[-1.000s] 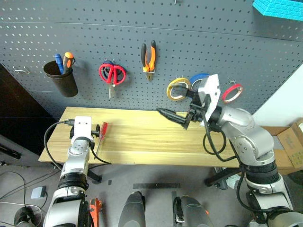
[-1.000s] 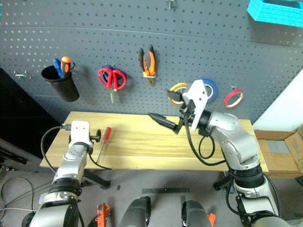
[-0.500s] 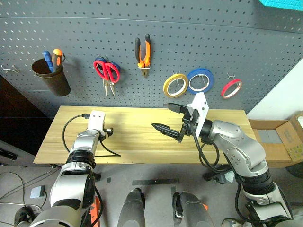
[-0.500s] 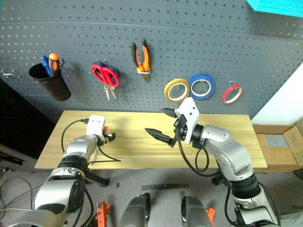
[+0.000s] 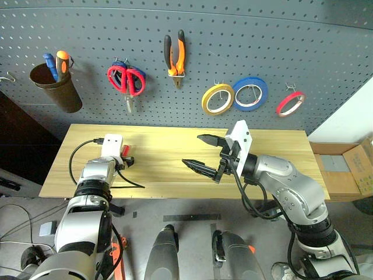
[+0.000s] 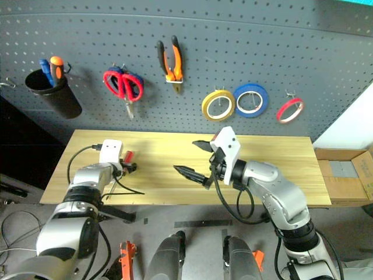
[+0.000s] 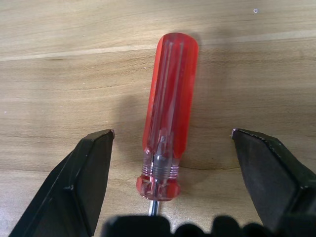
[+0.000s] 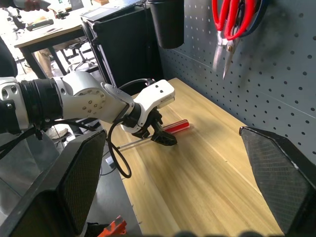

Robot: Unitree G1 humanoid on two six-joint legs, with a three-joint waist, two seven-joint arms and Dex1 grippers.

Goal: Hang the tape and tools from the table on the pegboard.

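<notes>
Red-handled screwdriver, light wood table, dark grey dotted pegboard

Lighting is bright and even from overhead. The light yellowish wooden table carries soft shadows near its left edge. The dark grey perforated pegboard bows slightly toward the head views' edges. The translucent red screwdriver handle shows pale streaks of glare and stays sharp; the black fingers appear blurred.
</notes>
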